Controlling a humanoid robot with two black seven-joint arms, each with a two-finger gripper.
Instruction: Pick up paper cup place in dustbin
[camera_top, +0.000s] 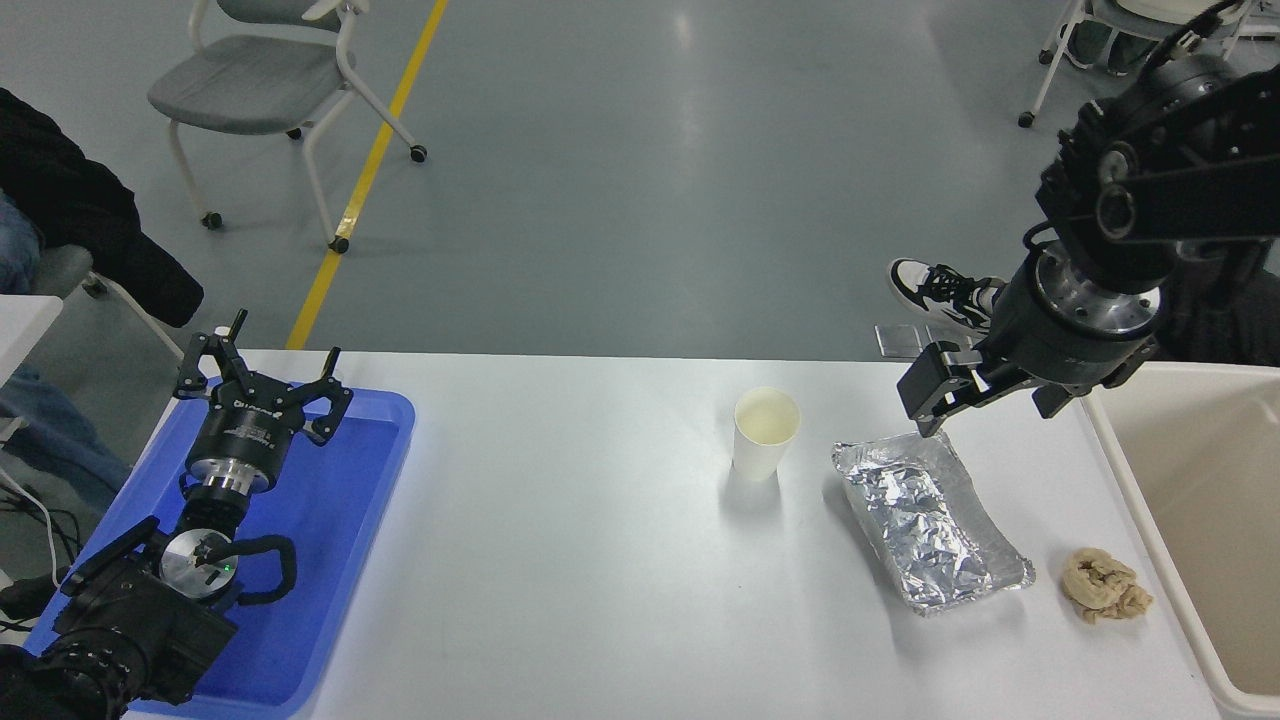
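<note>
The paper cup (766, 432) is small and white with a cream inside. It stands upright at the middle of the white table. The dustbin (1220, 470) is a large cream-beige bin at the table's right edge, partly cut off by the picture. My right gripper (975, 398) is open and empty. It hangs above the table's far right, over the far end of the foil tray, to the right of the cup and left of the bin. My left gripper (262, 365) is open and parked over the blue tray at the lower left.
A crumpled silver foil tray (925, 520) lies just right of the cup. A beige crumpled wad (1105, 587) lies between the foil tray and the bin. A shallow blue tray (340, 520) sits at the left. A person's shoe (935, 285) shows beyond the far edge.
</note>
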